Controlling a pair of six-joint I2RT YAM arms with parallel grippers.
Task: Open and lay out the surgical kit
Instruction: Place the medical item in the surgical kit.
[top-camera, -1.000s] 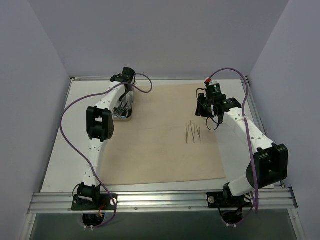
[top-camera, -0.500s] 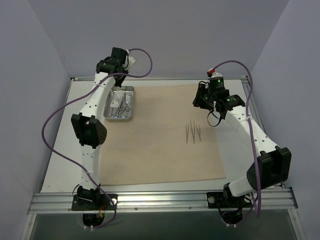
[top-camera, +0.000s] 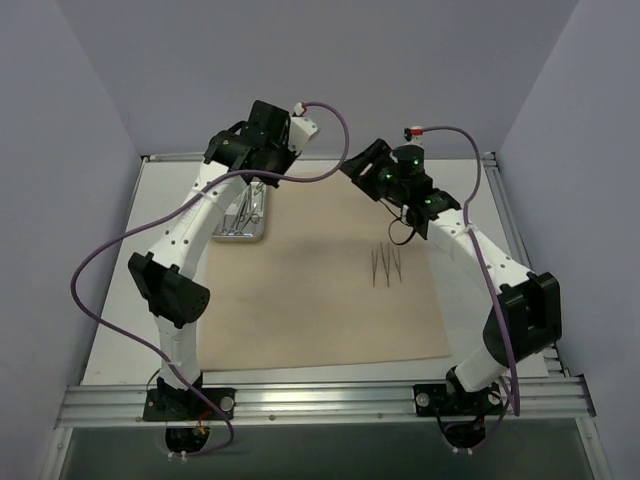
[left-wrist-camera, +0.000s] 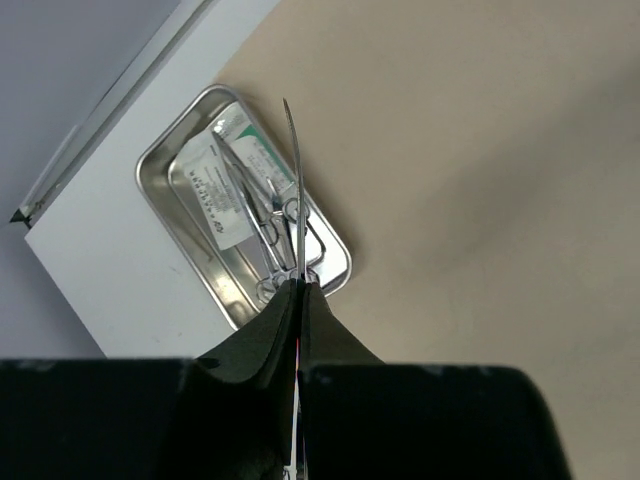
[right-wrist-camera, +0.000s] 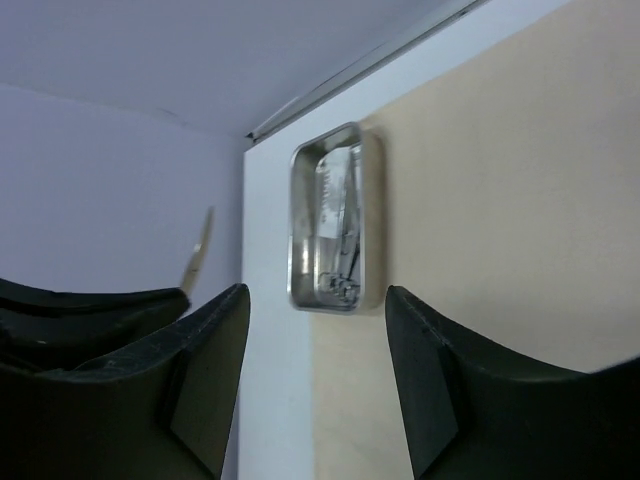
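L end effector clamped on thin curved steel tool, up over tray. Tray holds packet & instruments and sits on tabletop at far-left corner of flat-spread cloth. Tweezers lie on cloth. R end effector: fingers apart, empty.

Top view: even, diffuse light from overhead, moderately bright. Only faint, soft shadows fall under the arms on the counter. Small white glints on the steel tray.

Left wrist view: steel tray and thin steel instrument sharp. The left fingers are a dark, unfocused mass low in frame.

Right wrist view: right fingers black and blurred. Steel tray soft and smeared. The instrument tip is a pale blur.
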